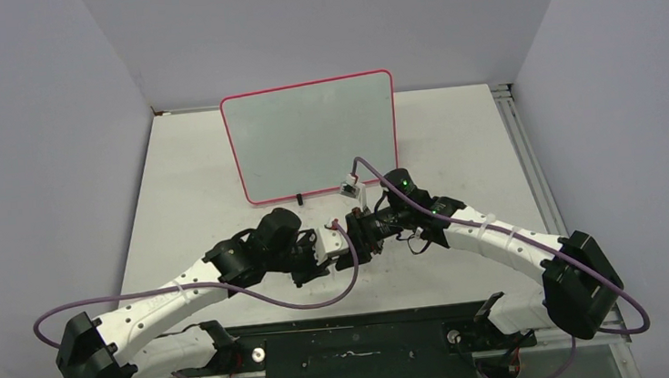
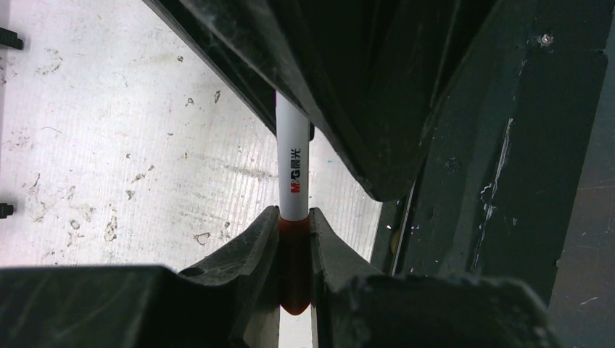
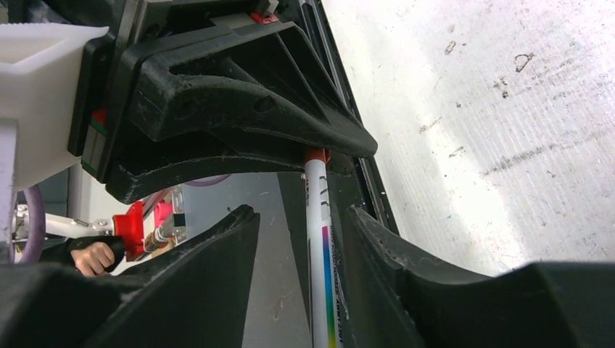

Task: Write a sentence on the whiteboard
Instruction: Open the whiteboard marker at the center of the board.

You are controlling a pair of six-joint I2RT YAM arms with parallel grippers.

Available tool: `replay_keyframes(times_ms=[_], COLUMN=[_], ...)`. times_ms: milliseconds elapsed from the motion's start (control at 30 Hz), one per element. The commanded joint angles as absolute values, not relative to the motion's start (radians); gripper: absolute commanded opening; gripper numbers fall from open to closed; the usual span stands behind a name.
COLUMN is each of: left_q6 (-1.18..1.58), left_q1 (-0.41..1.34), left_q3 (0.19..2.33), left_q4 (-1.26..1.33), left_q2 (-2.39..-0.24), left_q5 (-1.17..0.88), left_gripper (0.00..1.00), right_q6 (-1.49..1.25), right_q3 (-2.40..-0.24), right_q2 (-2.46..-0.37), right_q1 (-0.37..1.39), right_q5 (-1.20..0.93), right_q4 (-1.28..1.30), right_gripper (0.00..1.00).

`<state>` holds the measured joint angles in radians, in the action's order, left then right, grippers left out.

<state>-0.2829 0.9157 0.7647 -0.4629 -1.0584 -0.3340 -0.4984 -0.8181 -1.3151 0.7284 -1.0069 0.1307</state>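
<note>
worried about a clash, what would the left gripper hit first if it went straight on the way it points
Most likely the right gripper, almost at once: the left gripper, shut on the marker, points straight at it, with the marker reaching between its jaws. Depth is unclear.

Lit evenly and softly from above in the top view; sharp across the whole frame, with only weak shadows beside the arms on the table (image 1: 454, 133) and a flat grey tone on the whiteboard (image 1: 308, 136). In both wrist views, very bright on the table, almost washed out, against black fingers (image 2: 225, 261) near the lens, dark and slightly soft. Readable there: print on the marker (image 2: 293, 174).
</note>
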Motion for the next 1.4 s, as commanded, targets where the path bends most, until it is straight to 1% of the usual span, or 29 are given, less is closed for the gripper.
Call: replay_keyframes(times_ms=[0, 267, 367, 633, 967, 1167, 1367], left_q6=[-0.295, -0.295, -0.295, -0.285, -0.284, -0.282, -0.276], left_q1=[0.922, 0.925, 0.925, 0.925, 0.925, 0.926, 0.925], left_q3=[0.805, 0.805, 0.805, 0.81, 0.821, 0.82, 0.824], left_q4=[-0.449, -0.452, -0.456, -0.462, -0.477, -0.476, -0.478], left_q2=[-1.057, -1.055, -1.058, -1.06, -1.095, -1.091, -1.092], left_q5=[-0.362, -0.364, -0.364, -0.317, -0.313, -0.308, -0.305], left_gripper=[0.0, 0.0, 0.0, 0.0, 0.0, 0.0, 0.0], right_q6=[-0.46, -0.467, -0.474, -0.489, -0.492, -0.481, -0.478], right_q3=[-0.853, -0.845, -0.834, -0.823, -0.819, -0.816, -0.817], right_q2=[-1.308, -1.3, -1.292, -1.279, -1.284, -1.295, -1.305], right_q1=[0.731, 0.713, 0.697, 0.682, 0.711, 0.729, 0.742], right_q5=[-1.005, -1.007, -1.015, -1.046, -1.051, -1.052, -1.04], right_q4=[0.106, 0.095, 0.081, 0.064, 0.048, 0.057, 0.055], right_gripper=[0.48, 0.49, 0.51, 0.53, 0.51, 0.47, 0.46])
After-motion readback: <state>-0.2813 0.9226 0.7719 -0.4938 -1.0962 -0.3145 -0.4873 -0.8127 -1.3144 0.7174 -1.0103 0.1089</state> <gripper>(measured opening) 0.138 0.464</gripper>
